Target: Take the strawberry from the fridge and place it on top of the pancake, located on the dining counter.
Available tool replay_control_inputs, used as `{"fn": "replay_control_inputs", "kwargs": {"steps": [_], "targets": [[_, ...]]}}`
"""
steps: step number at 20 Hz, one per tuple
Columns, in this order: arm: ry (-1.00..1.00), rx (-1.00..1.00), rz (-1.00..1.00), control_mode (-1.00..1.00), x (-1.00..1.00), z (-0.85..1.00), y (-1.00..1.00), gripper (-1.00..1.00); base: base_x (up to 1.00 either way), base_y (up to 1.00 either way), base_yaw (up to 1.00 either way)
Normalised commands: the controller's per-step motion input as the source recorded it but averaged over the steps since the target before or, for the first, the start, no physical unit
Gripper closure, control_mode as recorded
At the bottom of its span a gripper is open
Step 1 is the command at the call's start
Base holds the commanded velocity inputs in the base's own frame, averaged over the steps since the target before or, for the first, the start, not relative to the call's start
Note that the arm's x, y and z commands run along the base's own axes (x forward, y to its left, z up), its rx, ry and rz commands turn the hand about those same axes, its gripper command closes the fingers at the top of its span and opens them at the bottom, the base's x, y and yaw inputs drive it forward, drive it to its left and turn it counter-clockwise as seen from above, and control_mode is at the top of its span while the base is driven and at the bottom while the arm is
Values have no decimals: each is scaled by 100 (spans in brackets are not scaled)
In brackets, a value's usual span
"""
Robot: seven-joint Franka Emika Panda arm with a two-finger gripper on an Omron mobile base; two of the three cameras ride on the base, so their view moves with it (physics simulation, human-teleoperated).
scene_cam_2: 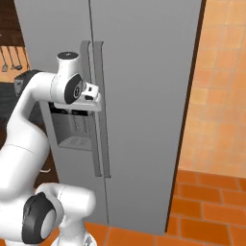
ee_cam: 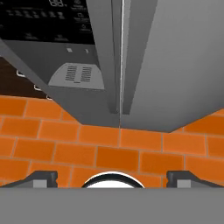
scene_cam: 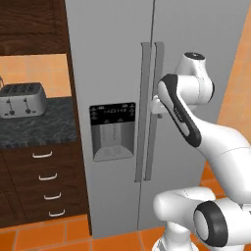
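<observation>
The fridge (scene_cam: 112, 59) stands tall and grey in front of me with both doors shut, and its black dispenser panel (scene_cam: 112, 115) sits in the left door. My gripper (scene_cam: 157, 109) hangs right in front of the two long vertical handles (scene_cam: 146, 88), at about the height of the panel, pointing down. In the hand view my gripper (ee_cam: 113, 178) is open, its fingertips (ee_cam: 43, 177) wide apart with nothing between them, and it looks down along the fridge (ee_cam: 175, 57) to the floor. From the right base view my gripper (scene_cam_2: 91, 102) sits in front of the handles (scene_cam_2: 98, 72). The strawberry is hidden. The pancake and dining counter are out of view.
Left of the fridge a toaster (scene_cam: 22, 99) stands on a dark speckled worktop (scene_cam: 44, 127) above dark wood drawers (scene_cam: 46, 181). Orange floor tiles (ee_cam: 109, 153) run under the fridge. An orange tiled wall (scene_cam_2: 216, 96) flanks its right side.
</observation>
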Motion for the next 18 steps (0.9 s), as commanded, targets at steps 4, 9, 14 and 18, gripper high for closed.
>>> {"fn": "replay_control_inputs", "kwargs": {"steps": [4, 9, 14, 18], "targets": [[0, 0, 0, 100, 0, 0, 0, -100, -16, -44, 0], [0, 0, 2, -100, 0, -9, 0, -100, -1, -3, 6], [-19, 3, 14, -100, 49, -21, 0, -100, 0, 0, 0], [-24, 0, 4, -100, 77, -1, 0, -100, 0, 0, 0]]}}
